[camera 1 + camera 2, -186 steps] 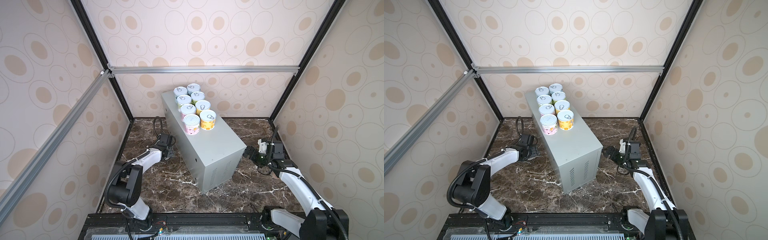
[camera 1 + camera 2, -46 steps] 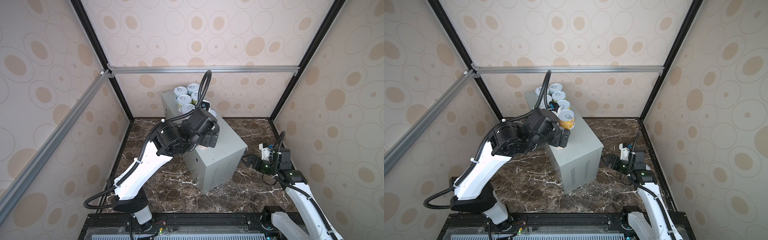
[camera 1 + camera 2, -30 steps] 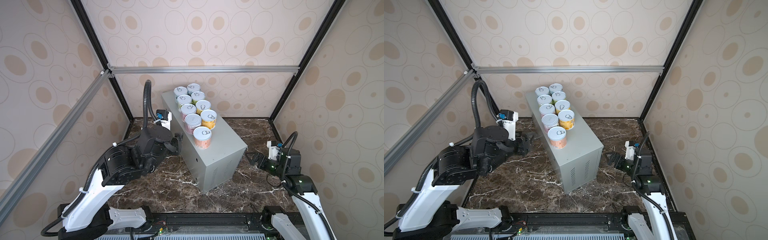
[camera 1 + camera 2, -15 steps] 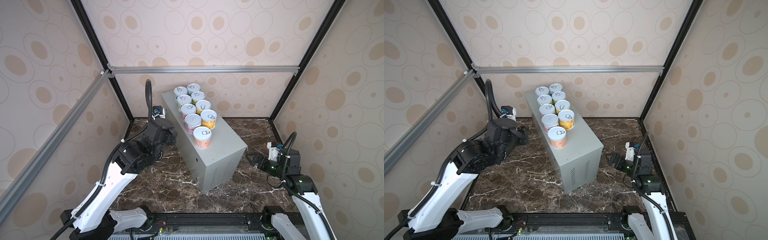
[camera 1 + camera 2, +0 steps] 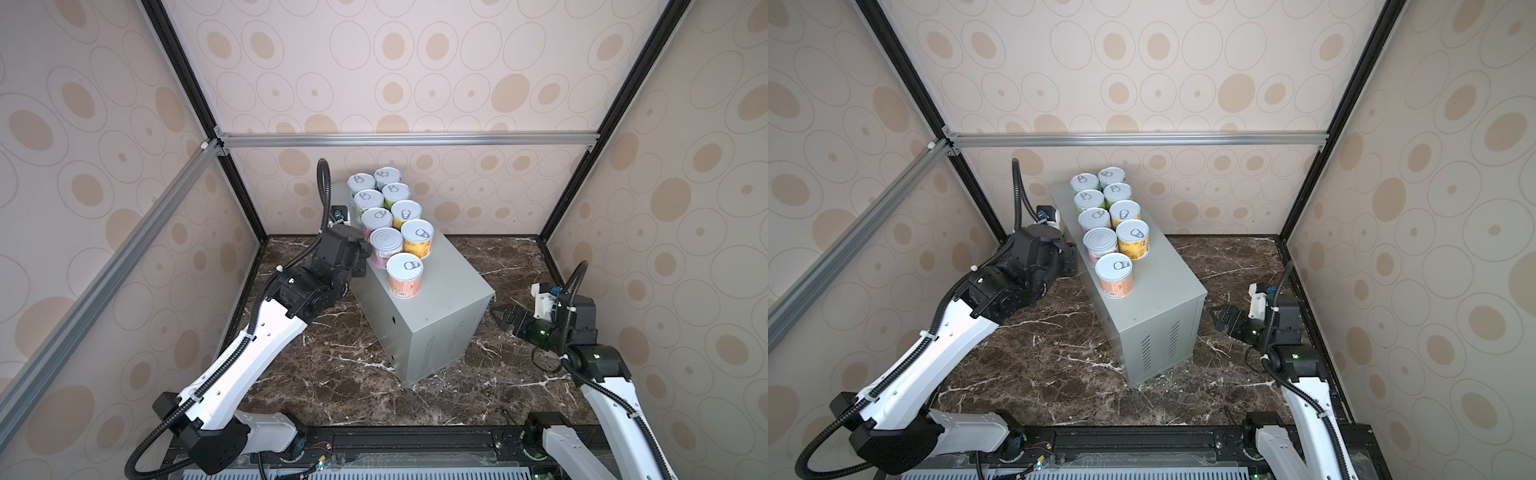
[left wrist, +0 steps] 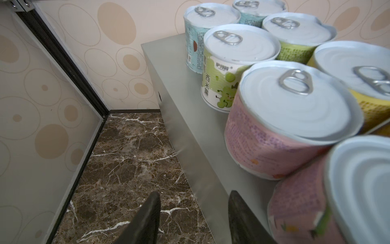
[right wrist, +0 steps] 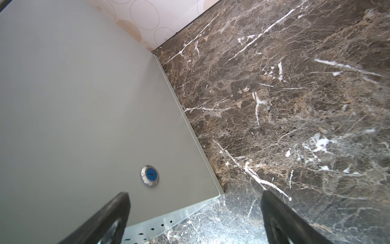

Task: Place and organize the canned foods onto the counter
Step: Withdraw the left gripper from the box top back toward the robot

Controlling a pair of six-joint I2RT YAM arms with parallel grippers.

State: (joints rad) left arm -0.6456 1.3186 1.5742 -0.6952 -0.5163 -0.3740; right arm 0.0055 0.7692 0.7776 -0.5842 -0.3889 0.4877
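Nine cans (image 5: 405,274) counted on the counter (image 5: 449,291); left gripper (image 6: 194,193) held empty, narrowly parted; right gripper (image 7: 195,193) spread wide, empty; any remaining can must be found next.

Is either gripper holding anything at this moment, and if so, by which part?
Nothing is held. The left gripper is at the edge of the light-grey metal box, jaws apart with nothing between them; the right gripper is open and empty.

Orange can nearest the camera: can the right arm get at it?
Probably yes: the orange can has bare counter on that side, and nothing stands between it and the right arm.
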